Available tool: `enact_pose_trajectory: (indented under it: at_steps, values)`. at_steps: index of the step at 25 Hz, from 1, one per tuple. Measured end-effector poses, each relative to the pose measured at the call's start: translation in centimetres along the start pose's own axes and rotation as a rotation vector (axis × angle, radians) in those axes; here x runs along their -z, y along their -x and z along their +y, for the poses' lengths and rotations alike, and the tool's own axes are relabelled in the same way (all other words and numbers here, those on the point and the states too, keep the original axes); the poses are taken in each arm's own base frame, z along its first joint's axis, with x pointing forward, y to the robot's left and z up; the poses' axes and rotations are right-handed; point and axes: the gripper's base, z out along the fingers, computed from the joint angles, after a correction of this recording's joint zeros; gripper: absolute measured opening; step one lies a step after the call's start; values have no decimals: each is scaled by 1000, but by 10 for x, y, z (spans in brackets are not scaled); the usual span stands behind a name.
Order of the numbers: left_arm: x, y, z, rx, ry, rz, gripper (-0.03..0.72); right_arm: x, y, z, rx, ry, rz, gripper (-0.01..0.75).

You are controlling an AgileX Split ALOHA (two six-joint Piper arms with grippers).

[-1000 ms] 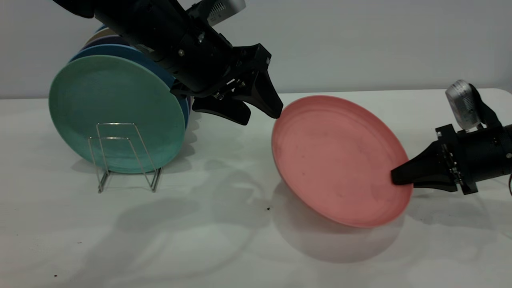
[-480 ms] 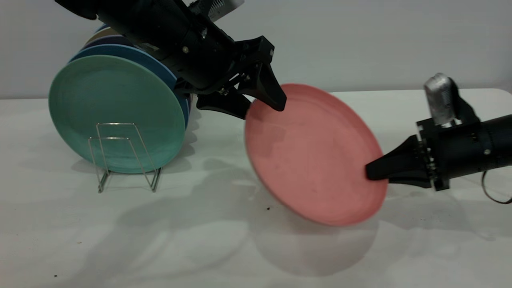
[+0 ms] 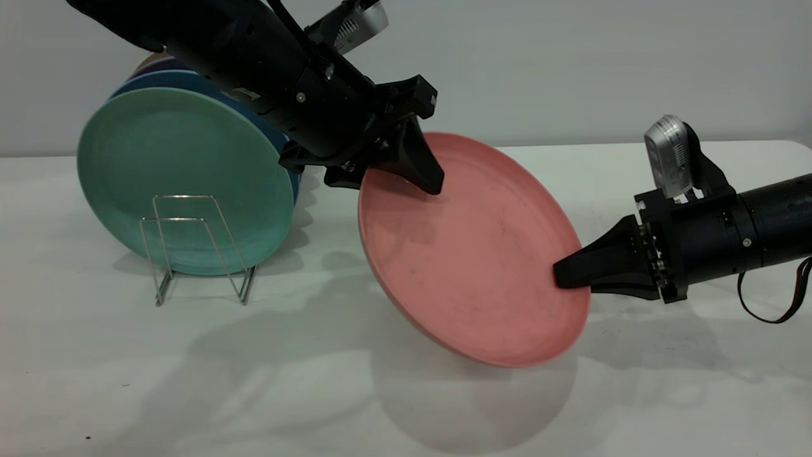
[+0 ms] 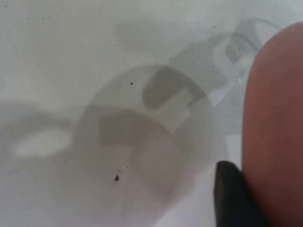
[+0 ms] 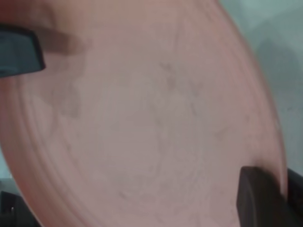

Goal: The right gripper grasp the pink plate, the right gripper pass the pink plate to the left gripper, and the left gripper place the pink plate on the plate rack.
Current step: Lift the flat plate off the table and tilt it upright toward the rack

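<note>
Though airborne, pink plate (image 3: 472, 254) outside plate rack (image 3: 196, 247)

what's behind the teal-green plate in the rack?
Behind the teal-green plate a blue plate edge shows, then slivers of darker and tan plates. Their faces and count are covered by the teal-green plate and the left arm.

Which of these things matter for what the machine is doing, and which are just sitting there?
In use:
- pink plate, tilted, off the table
- right tool, clamped on its rim
- left tool, straddling the opposite rim
- plate rack

Just there:
- teal-green plate and others stacked behind it
- white table
</note>
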Motion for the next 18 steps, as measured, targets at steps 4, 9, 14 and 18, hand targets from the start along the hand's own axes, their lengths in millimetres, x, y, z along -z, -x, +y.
enact_pose_trajectory:
  at_steps: [4, 9, 14, 18]
  values:
    - [0, 0, 0, 0, 1, -1, 151, 0, 0, 0, -2, 0, -4, 17]
    - [-1, 0, 3, -16, 21, 0, 116, 0, 2, 1, -13, 6, -26, 36]
    - [-1, -2, 3, -24, 16, 15, 115, 2, 8, 5, -19, 18, -69, 182]
    - [-1, -2, 3, -38, 15, 25, 115, 14, 22, 20, 29, 14, -113, 361]
